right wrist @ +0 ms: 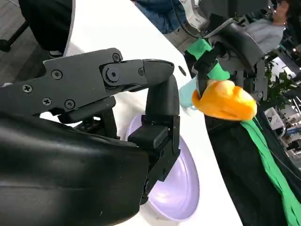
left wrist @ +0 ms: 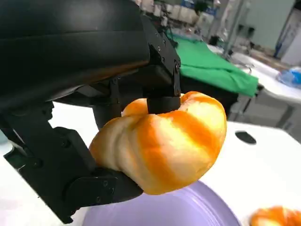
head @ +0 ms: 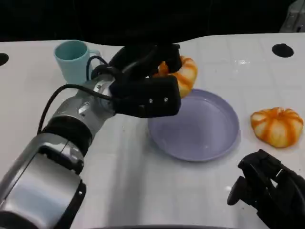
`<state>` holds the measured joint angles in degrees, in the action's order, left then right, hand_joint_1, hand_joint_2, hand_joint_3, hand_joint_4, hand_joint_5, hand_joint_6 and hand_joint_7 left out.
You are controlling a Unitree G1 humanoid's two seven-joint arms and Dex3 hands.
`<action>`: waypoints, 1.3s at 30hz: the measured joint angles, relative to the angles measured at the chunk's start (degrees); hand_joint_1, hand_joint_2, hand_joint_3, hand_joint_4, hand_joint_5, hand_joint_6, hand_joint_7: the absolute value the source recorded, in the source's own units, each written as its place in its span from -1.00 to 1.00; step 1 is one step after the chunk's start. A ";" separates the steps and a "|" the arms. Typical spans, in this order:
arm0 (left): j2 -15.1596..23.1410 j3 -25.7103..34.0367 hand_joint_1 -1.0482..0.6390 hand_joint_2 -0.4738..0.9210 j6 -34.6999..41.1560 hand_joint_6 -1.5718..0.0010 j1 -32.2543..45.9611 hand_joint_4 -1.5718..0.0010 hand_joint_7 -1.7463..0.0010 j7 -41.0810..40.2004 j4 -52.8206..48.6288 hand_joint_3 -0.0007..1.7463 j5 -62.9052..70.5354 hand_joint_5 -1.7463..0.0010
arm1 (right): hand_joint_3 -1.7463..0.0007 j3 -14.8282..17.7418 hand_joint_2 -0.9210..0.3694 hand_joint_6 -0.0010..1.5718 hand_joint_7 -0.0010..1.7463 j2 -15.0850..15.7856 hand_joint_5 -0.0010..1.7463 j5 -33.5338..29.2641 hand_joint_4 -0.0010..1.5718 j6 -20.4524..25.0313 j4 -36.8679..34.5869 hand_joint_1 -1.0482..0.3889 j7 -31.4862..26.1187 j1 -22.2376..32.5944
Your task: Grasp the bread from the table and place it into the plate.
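Your left hand (head: 145, 88) grips the striped orange-and-cream bread roll (head: 183, 74), upper centre of the head frame. Fingers wrap its top and near side. In the left wrist view the bread roll (left wrist: 162, 143) is pinched between fingers above and a lower finger (left wrist: 101, 188) underneath, clear of the table.

The roll hangs over the far rim of the lilac plate (head: 224, 136), not over its middle. The plate sits centre-right of the head frame, with nothing in it. The right wrist view confirms it: the roll (right wrist: 225, 100) is lifted and up and to the right of the plate (right wrist: 181, 190).

Your right hand (head: 269, 186) rests low in the lower right corner, holding nothing; fingers look curled in, though I cannot tell for certain.

A second roll (head: 277, 125) lies on the table just right of the plate. A teal mug (head: 72, 59) stands upper left, behind your left forearm.

Risks, as I judge them:
- Let go here and the roll likely lands on the rim, tips and rolls onto the table.
- The grip is off-centre on a soft, rounded shape; a quick wrist turn could squeeze it out.
- Coming down hard could nudge or tilt the plate.
- A wide elbow swing could clip the mug.
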<state>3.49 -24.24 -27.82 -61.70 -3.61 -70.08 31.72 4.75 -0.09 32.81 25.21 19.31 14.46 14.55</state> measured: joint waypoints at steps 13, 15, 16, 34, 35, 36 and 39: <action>-4.89 -3.37 0.06 0.56 6.46 0.12 -5.59 -0.04 -0.99 5.25 -2.53 -0.02 2.46 -1.00 | 0.73 -0.38 -1.00 -0.31 0.64 0.02 0.97 0.01 -0.24 -0.05 0.90 -0.26 -0.03 0.39; -6.13 -4.26 0.06 0.62 8.32 0.14 -5.81 -0.02 -0.99 5.81 -3.28 -0.13 3.52 -1.00 | 0.73 -0.67 -1.00 -0.31 0.64 0.01 0.97 0.01 -0.24 -0.25 0.90 -0.27 0.03 0.58; -6.68 -4.77 0.05 0.67 8.83 0.16 -5.84 0.01 -0.98 5.81 -3.50 -0.21 3.82 -1.00 | 0.74 -0.77 -1.00 -0.31 0.64 -0.01 0.97 0.01 -0.24 -0.32 0.91 -0.27 0.04 0.70; -9.53 -8.57 0.06 1.00 13.37 0.15 -5.46 0.16 -0.73 3.85 -5.08 -0.80 7.36 -1.00 | 0.74 -1.29 -1.00 -0.28 0.60 -0.58 0.92 0.12 -0.23 -0.37 2.79 -0.24 -0.11 3.09; -9.66 -8.65 0.06 1.00 13.45 0.17 -5.29 0.10 -0.83 3.70 -5.18 -0.74 7.42 -1.00 | 0.75 -1.29 -1.00 -0.28 0.60 -0.59 0.92 0.12 -0.23 -0.37 2.93 -0.24 -0.11 3.16; -9.71 -8.70 0.06 1.00 13.47 0.17 -5.11 0.08 -0.87 3.66 -5.24 -0.71 7.44 -1.00 | 0.75 -1.29 -1.00 -0.28 0.59 -0.60 0.92 0.12 -0.23 -0.37 3.05 -0.25 -0.12 3.20; -9.77 -8.65 -0.01 0.98 13.47 -0.03 -4.48 0.08 0.11 3.63 -5.45 -0.90 7.32 -0.29 | 0.75 -1.29 -1.00 -0.27 0.59 -0.61 0.92 0.12 -0.23 -0.37 3.23 -0.25 -0.14 3.34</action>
<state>-6.28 -32.89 -14.36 -66.18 0.02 -75.53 39.04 3.46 -0.70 32.93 24.84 22.54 14.33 17.89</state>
